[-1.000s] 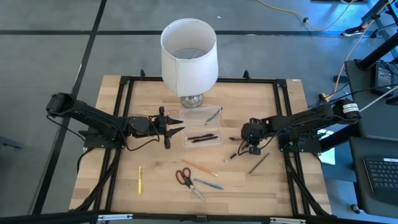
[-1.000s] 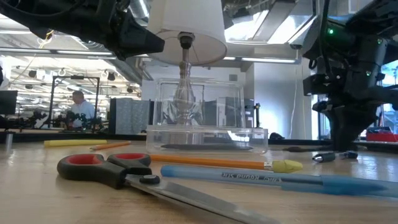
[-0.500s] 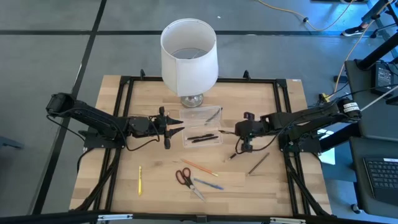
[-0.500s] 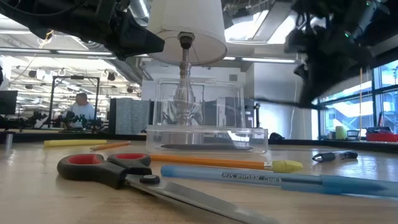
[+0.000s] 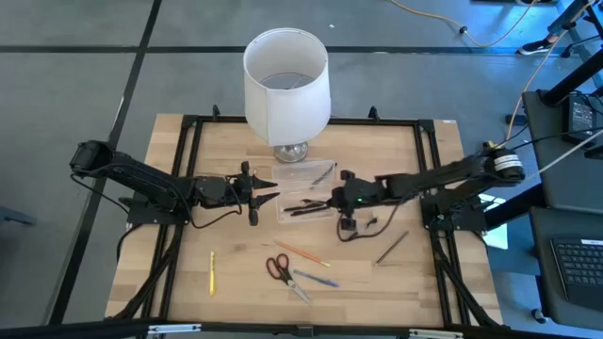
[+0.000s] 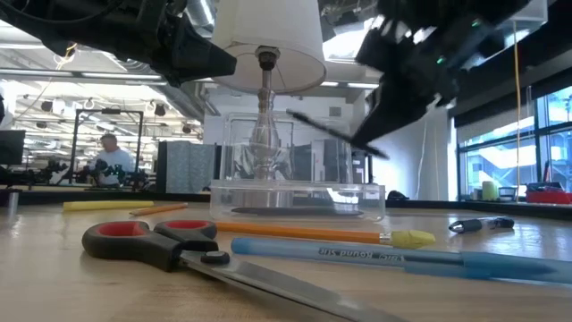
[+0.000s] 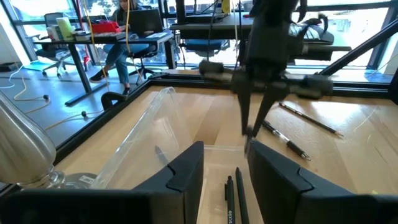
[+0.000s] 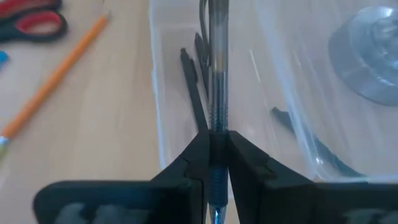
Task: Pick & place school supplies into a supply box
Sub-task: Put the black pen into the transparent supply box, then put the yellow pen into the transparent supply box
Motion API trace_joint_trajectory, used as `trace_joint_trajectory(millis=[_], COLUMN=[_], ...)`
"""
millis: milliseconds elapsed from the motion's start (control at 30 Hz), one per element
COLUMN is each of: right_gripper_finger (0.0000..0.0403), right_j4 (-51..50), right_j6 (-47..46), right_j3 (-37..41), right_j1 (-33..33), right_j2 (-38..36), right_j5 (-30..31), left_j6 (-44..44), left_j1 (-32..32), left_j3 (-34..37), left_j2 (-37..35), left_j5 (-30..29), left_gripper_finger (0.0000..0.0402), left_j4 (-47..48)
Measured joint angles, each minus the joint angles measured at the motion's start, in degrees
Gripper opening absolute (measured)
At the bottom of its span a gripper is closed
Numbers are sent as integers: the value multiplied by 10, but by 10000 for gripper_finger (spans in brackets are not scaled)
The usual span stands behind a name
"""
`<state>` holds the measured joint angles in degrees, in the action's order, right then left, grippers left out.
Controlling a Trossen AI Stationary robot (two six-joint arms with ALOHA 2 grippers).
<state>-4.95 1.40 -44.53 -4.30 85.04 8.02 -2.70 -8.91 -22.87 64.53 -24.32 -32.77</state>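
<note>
Right fingers (image 8: 214,163) pinched a dark clear-barrelled pen (image 8: 214,68) over the clear plastic supply box (image 5: 303,201) mid-frame; I'd level it lengthwise before dropping. Left fingers (image 7: 225,163) were spread beside the box.

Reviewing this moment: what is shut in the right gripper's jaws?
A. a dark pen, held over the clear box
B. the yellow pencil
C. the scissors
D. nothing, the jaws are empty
A. The right wrist view shows the right gripper clamped on a dark pen above the clear box; the scissors lie on the table.
</note>
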Motion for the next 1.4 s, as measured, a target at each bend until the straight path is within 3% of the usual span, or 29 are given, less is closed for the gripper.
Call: trace_joint_trajectory(millis=[300, 500, 1167, 1400], right_gripper_finger=[48, 49, 107, 119], right_j4=[-5, -9, -47, -135], right_j6=[40, 56, 51, 31], right_j3=[-72, -97, -107, -129], right_j1=[15, 15, 15, -1], right_j2=[139, 177, 172, 103], right_j5=[-2, -1, 4, 30], left_j6=[0, 0, 0, -1], left_j1=[0, 0, 0, 0], left_j3=[0, 0, 0, 0], left_j2=[0, 0, 0, 0], left_j5=[0, 0, 0, -1], left_gripper_finger=[116, 117, 115, 115], left_j4=[4, 9, 13, 20])
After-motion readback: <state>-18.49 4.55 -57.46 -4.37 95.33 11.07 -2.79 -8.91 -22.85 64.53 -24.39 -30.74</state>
